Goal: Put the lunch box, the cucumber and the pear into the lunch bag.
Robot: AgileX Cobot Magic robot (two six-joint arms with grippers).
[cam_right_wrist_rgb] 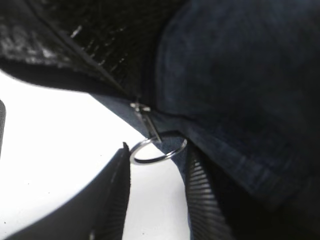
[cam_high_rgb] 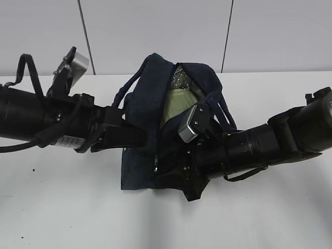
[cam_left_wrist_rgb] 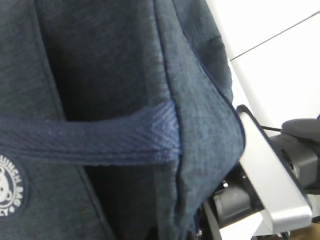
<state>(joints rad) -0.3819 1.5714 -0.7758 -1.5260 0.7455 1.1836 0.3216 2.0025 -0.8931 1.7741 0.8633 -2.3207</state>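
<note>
I see the lunch bag (cam_high_rgb: 150,129) at the centre of the frame on the white desk (cam_high_rgb: 270,218), gaping at the top, with the lunch box (cam_high_rgb: 179,101) showing pale green inside. My left pincer (cam_high_rgb: 136,137) is closed against the bag's left side. My right pincer (cam_right_wrist_rgb: 155,197) stands parted around the silver ring pull (cam_right_wrist_rgb: 157,152), not clamped.

A: Where's the lunch bag (cam_high_rgb: 150,129)?
B: Mid-table (cam_high_rgb: 62,207), between both arms; the lunch box (cam_high_rgb: 179,101) sits inside its open top.
A: And the ring pull (cam_right_wrist_rgb: 157,152)?
B: Between the right gripper's (cam_right_wrist_rgb: 155,200) fingers (bag's front end).
</note>
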